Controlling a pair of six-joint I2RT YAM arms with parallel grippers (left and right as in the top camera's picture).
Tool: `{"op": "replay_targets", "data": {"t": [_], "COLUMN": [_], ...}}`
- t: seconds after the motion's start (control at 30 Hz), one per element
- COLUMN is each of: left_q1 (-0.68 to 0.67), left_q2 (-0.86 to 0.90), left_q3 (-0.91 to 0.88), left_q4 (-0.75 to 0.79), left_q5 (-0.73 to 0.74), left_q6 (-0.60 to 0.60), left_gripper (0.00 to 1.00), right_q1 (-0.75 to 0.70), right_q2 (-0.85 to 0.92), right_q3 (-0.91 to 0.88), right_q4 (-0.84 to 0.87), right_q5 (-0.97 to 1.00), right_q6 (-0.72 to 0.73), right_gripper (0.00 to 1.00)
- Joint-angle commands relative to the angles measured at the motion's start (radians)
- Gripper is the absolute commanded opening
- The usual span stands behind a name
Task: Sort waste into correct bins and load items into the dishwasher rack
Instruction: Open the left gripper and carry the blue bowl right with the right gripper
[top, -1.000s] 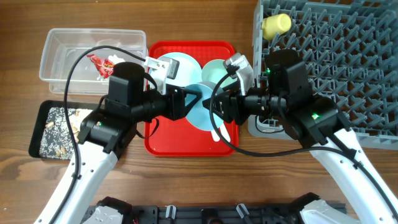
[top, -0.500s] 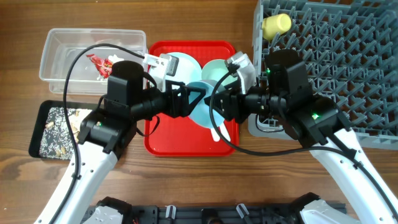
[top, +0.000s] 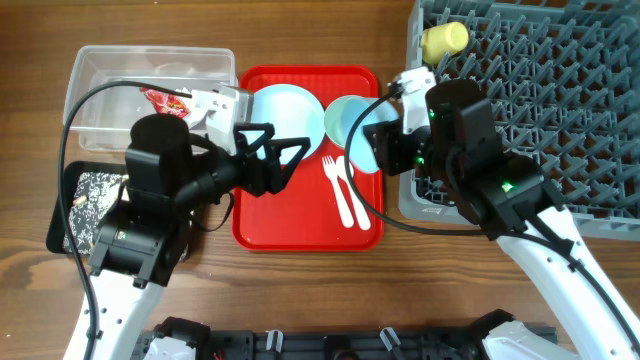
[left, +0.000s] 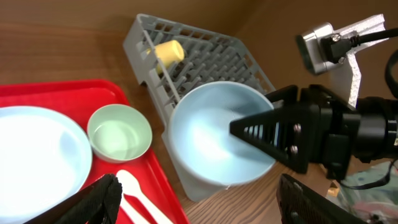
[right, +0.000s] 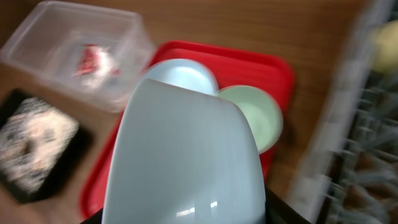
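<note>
The right arm reaches in from the rack side. The right gripper (top: 385, 150) is clamped on the rim of a pale blue round bowl (top: 362, 148). The bowl hangs tipped on edge between the flat red plastic tray (top: 300, 225) and the large grey plastic pegged rack (top: 540, 90). The left arm stretches in from the left. The left gripper (top: 283, 152) hovers over the tray's left part, jaws spread wide with nothing between them.

Only the left wrist view shows the grip itself: one black finger (left: 267, 132) lies inside the bowl against its wall. The right wrist view, blurred, is mostly filled by the bowl's outer side.

From overhead, a pale blue round plate (top: 285, 108), a small pale green bowl (top: 340, 118) and a white plastic fork and spoon (top: 338, 192) lie on the red tray. A small yellow cup (top: 443, 40) sits in the rack's corner. A red-and-white wrapper (top: 160, 100) lies in the clear plastic tub (top: 100, 70), and crumbly scraps (top: 95, 200) lie in the shallow black tray (top: 58, 235).
</note>
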Motion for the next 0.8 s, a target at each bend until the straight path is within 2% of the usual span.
{"op": "replay_targets", "data": {"t": [0.0, 0.13, 0.33, 0.57, 0.77], "left_q1": [0.018, 0.018, 0.018, 0.018, 0.018], "left_q2": [-0.018, -0.018, -0.018, -0.018, -0.018], "left_q3": [-0.005, -0.005, -0.005, -0.005, -0.005], "left_q4": [-0.022, -0.026, -0.026, -0.034, -0.06], "left_q5": [0.003, 0.002, -0.004, -0.003, -0.004], "left_q6": [0.003, 0.003, 0.004, 0.025, 0.03], "left_gripper": [0.81, 0.82, 0.82, 0.82, 0.84], "right_q1": [0.004, 0.004, 0.004, 0.004, 0.003], "right_q2": [0.006, 0.007, 0.026, 0.22, 0.4], "right_q3": [0.061, 0.086, 0.089, 0.089, 0.089], "right_q4": [-0.038, -0.076, -0.05, 0.04, 0.094], "right_q5": [0.356, 0.619, 0.885, 1.032, 1.152], "right_q6": [0.023, 0.011, 0.01, -0.148, -0.178], "right_gripper": [0.42, 0.45, 0.46, 0.47, 0.54]}}
